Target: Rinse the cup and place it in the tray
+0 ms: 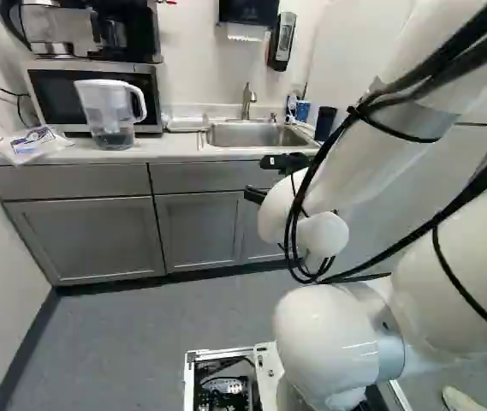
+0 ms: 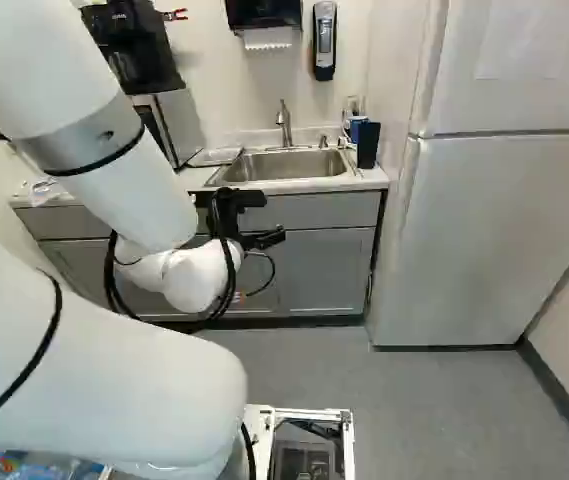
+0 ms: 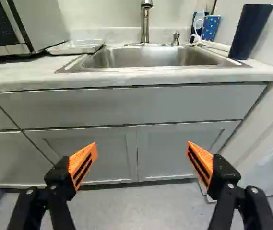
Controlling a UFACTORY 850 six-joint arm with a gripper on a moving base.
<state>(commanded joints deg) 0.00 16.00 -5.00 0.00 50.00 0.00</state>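
The open, empty jaws faced the cabinet below the surface (image 3: 21,73). The dark cup (image 3: 249,32) stood beside the sink (image 3: 150,56); a careless sideways approach could topple it.

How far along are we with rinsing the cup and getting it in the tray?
Nothing looks done yet: the tall dark cup stands on the counter beside the sink, and no cup sits in the tray at the sink's other side. Nothing is in hand; the tool is open and empty. Picking up, rinsing and placing all seem left, though I can't tell whether the cup is wet.
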